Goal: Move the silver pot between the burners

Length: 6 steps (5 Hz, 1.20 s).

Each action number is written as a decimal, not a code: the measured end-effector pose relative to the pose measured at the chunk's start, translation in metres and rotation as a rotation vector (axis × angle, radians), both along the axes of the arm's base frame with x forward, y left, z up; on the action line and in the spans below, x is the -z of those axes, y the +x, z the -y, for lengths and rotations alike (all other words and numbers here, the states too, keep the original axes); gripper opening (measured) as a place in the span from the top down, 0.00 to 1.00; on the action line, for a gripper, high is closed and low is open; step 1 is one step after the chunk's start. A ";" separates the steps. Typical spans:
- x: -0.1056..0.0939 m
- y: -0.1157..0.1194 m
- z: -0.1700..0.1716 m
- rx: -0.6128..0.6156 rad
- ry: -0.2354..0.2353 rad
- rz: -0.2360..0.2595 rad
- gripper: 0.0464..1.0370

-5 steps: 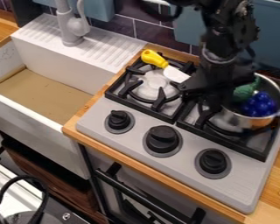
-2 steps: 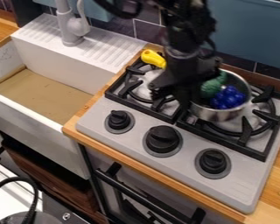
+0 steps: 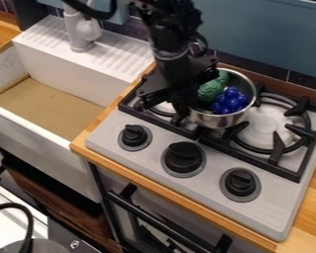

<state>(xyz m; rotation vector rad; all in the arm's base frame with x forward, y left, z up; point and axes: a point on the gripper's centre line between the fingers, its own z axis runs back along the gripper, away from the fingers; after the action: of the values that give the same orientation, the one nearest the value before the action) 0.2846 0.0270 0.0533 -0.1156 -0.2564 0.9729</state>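
Btwn burners [image 3: 265,123]: silver pot [image 3: 221,120] w/ green item [image 3: 212,89], blue grapes [image 3: 230,101]; end effector [image 3: 179,109] state unclear.

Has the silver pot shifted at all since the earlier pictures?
Yes. The silver pot has moved left in the camera view, from over the right burner to about midway between it and the left burner.

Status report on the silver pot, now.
Hand at picture-left side of pot. Pot upright between burners, green toy and blue toy inside. Arm partly hides left burner.
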 end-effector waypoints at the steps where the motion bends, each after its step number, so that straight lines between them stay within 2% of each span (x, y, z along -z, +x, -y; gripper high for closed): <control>1: 0.003 -0.006 -0.013 -0.010 0.011 0.010 0.99; 2: 0.008 -0.011 -0.024 -0.067 0.010 0.025 0.99; 3: 0.008 -0.015 -0.030 -0.189 0.016 0.007 0.99; 4: 0.008 -0.017 -0.028 -0.357 -0.021 0.000 0.99; 6: 0.011 -0.018 -0.010 -0.483 -0.017 0.010 0.99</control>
<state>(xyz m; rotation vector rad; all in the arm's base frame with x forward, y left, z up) 0.2664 0.0374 0.0423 -0.0752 -0.2916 1.4548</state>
